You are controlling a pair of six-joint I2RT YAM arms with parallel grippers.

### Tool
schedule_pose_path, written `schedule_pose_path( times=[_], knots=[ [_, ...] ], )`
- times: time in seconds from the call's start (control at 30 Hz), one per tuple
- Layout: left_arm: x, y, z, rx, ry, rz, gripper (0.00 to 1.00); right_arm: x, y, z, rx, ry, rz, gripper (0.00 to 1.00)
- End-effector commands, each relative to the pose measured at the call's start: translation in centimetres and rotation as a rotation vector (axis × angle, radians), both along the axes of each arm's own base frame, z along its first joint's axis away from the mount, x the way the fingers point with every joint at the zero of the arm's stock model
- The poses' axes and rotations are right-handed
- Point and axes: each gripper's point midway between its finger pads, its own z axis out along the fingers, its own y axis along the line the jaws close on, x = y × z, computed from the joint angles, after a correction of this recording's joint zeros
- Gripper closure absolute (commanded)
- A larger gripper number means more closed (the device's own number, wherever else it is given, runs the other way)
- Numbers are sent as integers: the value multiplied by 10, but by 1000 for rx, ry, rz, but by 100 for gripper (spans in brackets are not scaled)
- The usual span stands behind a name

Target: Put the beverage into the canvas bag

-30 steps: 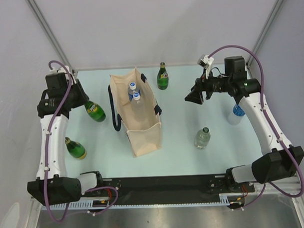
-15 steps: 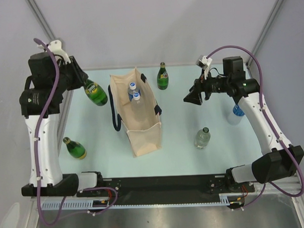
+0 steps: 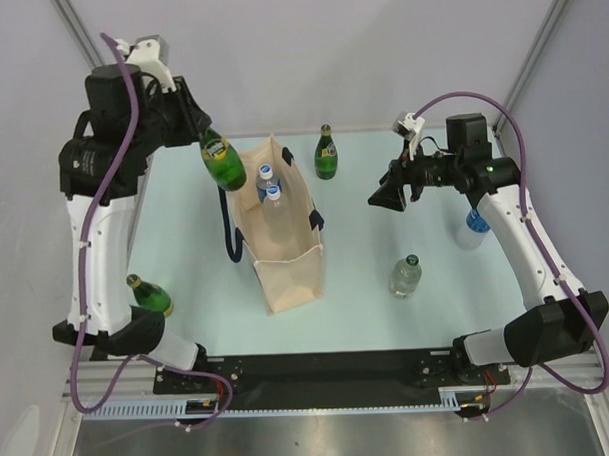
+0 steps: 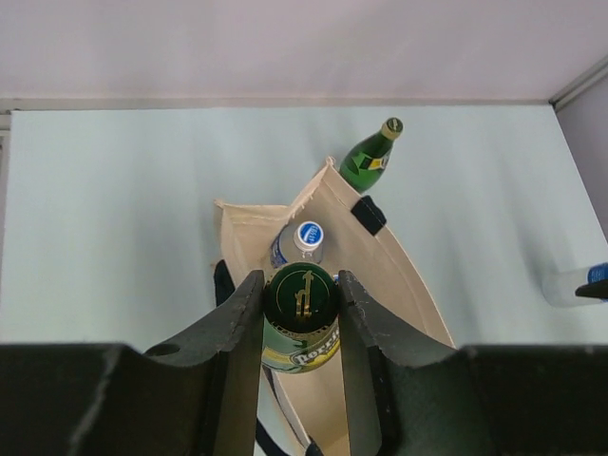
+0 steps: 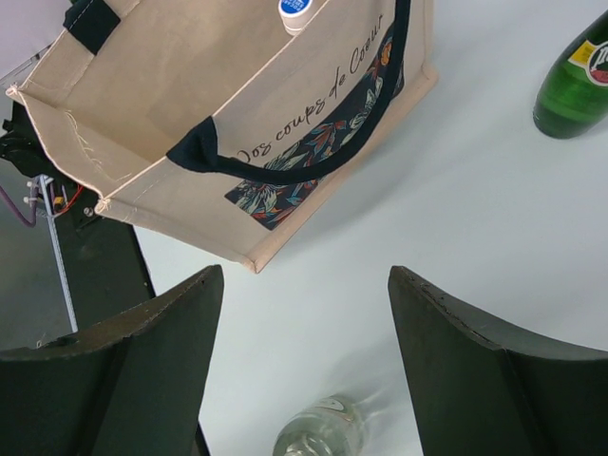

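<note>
**Inspector A:** We find the green glass bottle with the gold-marked cap (image 4: pixel 300 318) held in the air, clamped near its top between the two fingers of the left gripper (image 4: pixel 300 283). It hangs tilted over the far left corner of the upright cream canvas bag with navy handles (image 3: pixel 286 259) and is not yet inside.

**Inspector B:** Agreed. We note two clear blue-capped water bottles (image 3: pixel 269 184) already standing in the far part of the bag. In our judgement the free room lies toward the near end.

**Inspector A:** Then we recommend carrying the bottle further over the mouth, clear of the cloth rim and the handle. It should be righted base-down and lowered before the fingers part. A release from height risks glass striking those caps or folding the soft wall.

**Inspector B:** The right gripper (image 5: pixel 304 285) stands well apart, its fingers wide and empty, facing the bag's printed side. We see no need for it unless the bag sags.
</note>
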Motion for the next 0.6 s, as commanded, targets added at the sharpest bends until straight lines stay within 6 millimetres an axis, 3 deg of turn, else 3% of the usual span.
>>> schedule_pose_path(
  times=[0.0, 0.13, 0.33, 0.57],
  knots=[
    [12, -27, 43, -74, -155, -48, 100, -2, 1, 6, 7, -29, 19, 24],
    [28, -45, 19, -32, -98, -89, 100, -4, 0, 0, 4, -14, 15, 24],
    [44, -40, -27, 73, -16, -55, 100, -5, -4, -6, 0, -8, 5, 24],
    [48, -35, -54, 117, 23, -39, 100, -5, -6, -13, -3, 10, 4, 24]
  ],
)
